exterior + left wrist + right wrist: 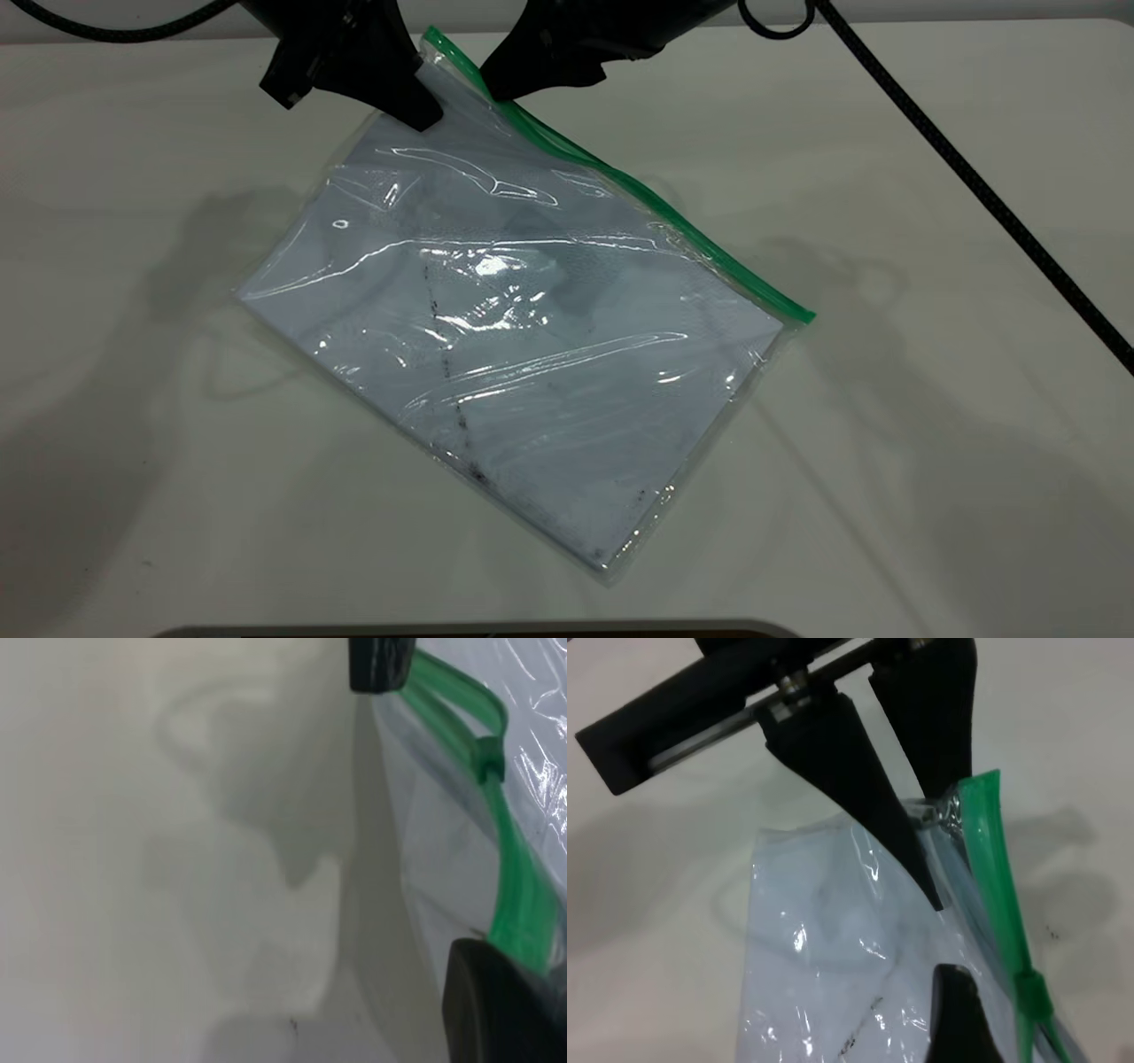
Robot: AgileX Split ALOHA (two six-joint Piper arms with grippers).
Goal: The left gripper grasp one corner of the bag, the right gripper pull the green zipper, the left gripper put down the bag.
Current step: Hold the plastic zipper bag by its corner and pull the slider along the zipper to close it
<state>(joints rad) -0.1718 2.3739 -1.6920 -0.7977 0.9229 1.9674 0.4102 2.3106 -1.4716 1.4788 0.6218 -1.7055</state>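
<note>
The bag [532, 354], a clear pouch with white paper and a dark streak, lies slanted on the table with its far corner raised. The green zipper [638, 195] runs along its far right edge. My left gripper [423, 106] is shut on the corner of the bag [946, 811] at the zipper's far end. In the right wrist view both of the left gripper's fingers [868, 806] close on that corner. My right gripper [496, 89] is open at the zipper just beside it. One of its fingers [957, 1019] stands next to the slider tab [1032, 992], not touching it; the other finger is hidden.
A black cable [974, 186] crosses the table's far right. A dark rim [478, 631] lies at the table's near edge. Bare white table [177, 443] surrounds the bag. The slider also shows in the left wrist view [485, 762].
</note>
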